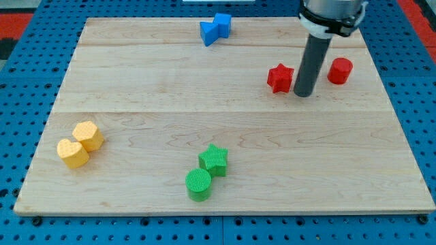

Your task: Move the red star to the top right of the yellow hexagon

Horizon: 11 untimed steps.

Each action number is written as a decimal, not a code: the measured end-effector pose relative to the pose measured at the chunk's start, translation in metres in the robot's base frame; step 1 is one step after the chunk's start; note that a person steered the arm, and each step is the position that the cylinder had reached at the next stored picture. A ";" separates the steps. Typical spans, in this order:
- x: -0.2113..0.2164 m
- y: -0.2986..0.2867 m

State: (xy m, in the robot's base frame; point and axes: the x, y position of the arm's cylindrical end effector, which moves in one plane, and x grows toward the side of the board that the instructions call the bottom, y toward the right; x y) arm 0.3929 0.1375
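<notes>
The tabletop (225, 116) is a pale wooden board made of glued planks, its grain running from the view's left to the view's right. It lies on a blue perforated panel (27, 82) whose rows of holes show around every edge; at the view's top corners a strip of red surface (415, 17) shows beyond it. No boxes, trays or other containers stand on the board, and no writing or label can be read anywhere.

The arm carries no pincer at all, so there is nothing released or clenched to report: it ends in a dark straight rod that comes down from a grey collar at the view's top right. My tip (304, 94) rests on the board between two red blocks. The red star (280, 78) lies just to the view's left of the tip, very near it, though I cannot tell whether they touch. The red cylinder (339, 71) stands to the view's right of the rod, a little apart.

The yellow hexagon (89, 135) sits far across the board, near the view's left edge and lower down, well apart from the red star. A yellow heart (73, 152) touches it on its lower left. Near the view's bottom centre a green star (214, 160) and a green cylinder (199, 184) sit touching, the cylinder lower and slightly to the left. A blue triangle and a blue cube lie at the view's top centre, side by side.
</notes>
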 end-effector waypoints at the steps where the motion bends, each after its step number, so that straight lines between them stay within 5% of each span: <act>1: -0.028 -0.014; 2: -0.046 -0.010; 4: -0.021 -0.229; 5: 0.008 -0.261; 6: 0.062 -0.247; 7: 0.076 -0.301; 10: 0.021 -0.294; 11: 0.052 -0.275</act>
